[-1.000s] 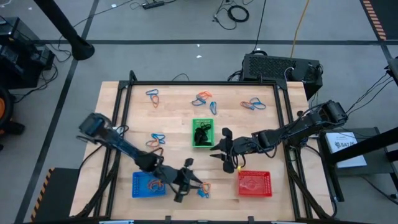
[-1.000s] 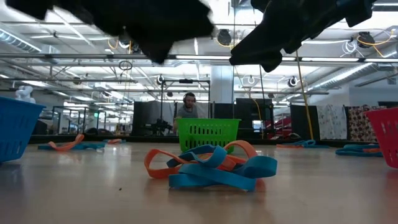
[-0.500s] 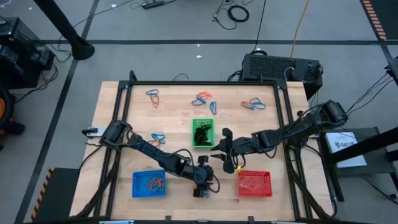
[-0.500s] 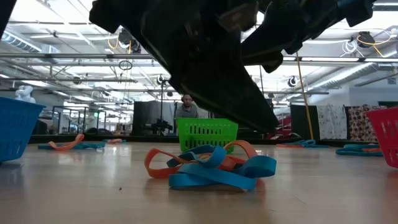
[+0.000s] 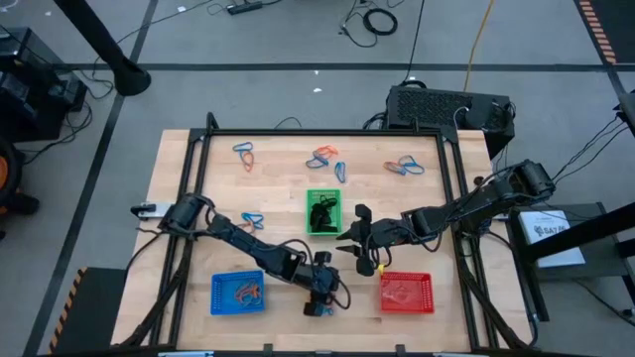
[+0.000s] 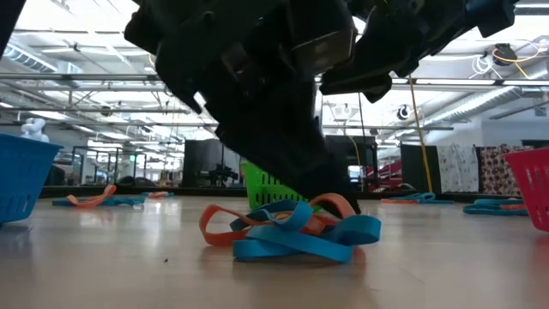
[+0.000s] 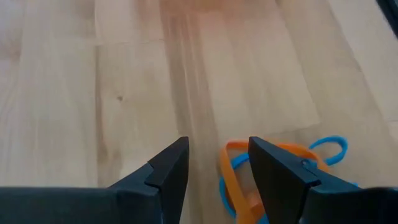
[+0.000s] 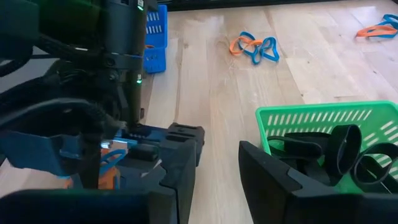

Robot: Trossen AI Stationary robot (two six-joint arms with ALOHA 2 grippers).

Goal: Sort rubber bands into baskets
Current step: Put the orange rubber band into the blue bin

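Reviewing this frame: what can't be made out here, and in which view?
- High view: the left gripper covers the rubber band pile, so band count and fingertip contact stay hidden.
- Low view: dark arm bodies block most of the green basket.
- High view: contents of the blue basket are too small to count.
- Right wrist view: the right gripper hides the table beneath it.

green basket (image 6: 262, 189) largely behind left arm (image 6: 257, 94)

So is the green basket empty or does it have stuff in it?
Not empty. The green basket holds several black rubber bands; the high view also shows a dark clump inside it.
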